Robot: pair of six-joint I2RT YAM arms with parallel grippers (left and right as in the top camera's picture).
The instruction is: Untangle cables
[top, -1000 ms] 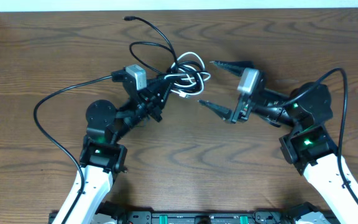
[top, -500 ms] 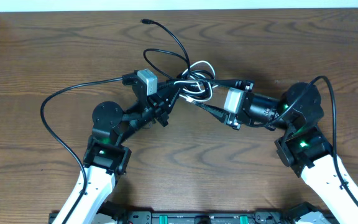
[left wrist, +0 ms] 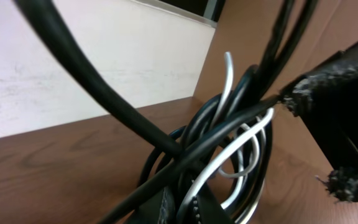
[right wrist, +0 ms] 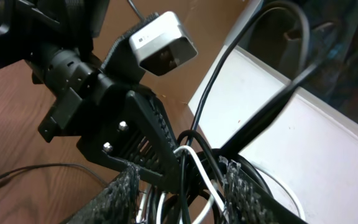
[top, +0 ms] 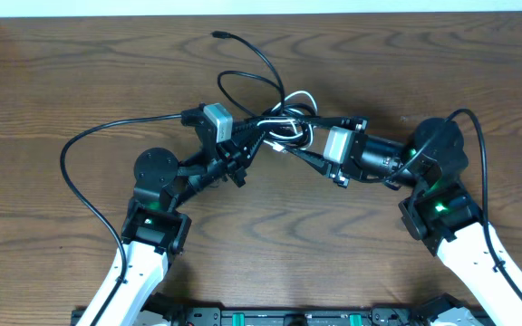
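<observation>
The wooden table point(top: 53, 81) fills the overhead view. The left arm point(top: 157, 181) reaches in from the lower left and the right arm point(top: 433, 172) from the lower right, and they meet just above centre. The left gripper point(top: 254, 136) is clamped on the cables point(top: 279, 116), a knot of black and white cords there. Its wrist view shows strands running out from between closed fingers. The right gripper point(top: 303, 134) has its jaws apart, one finger on each side of the knot. Its own camera shows the padded fingertips point(right wrist: 120, 196) flanking the strands without pinching them. A black loop point(top: 243, 80) trails toward the top edge and ends in a plug end point(top: 216, 34), and the white cable point(top: 297, 96) coils at the knot's upper right. To do this step well, I judge the right gripper should close on one strand only, preferably the white one. It should then draw away slowly while the left anchors the rest, so the knot loosens rather than tightens.
</observation>
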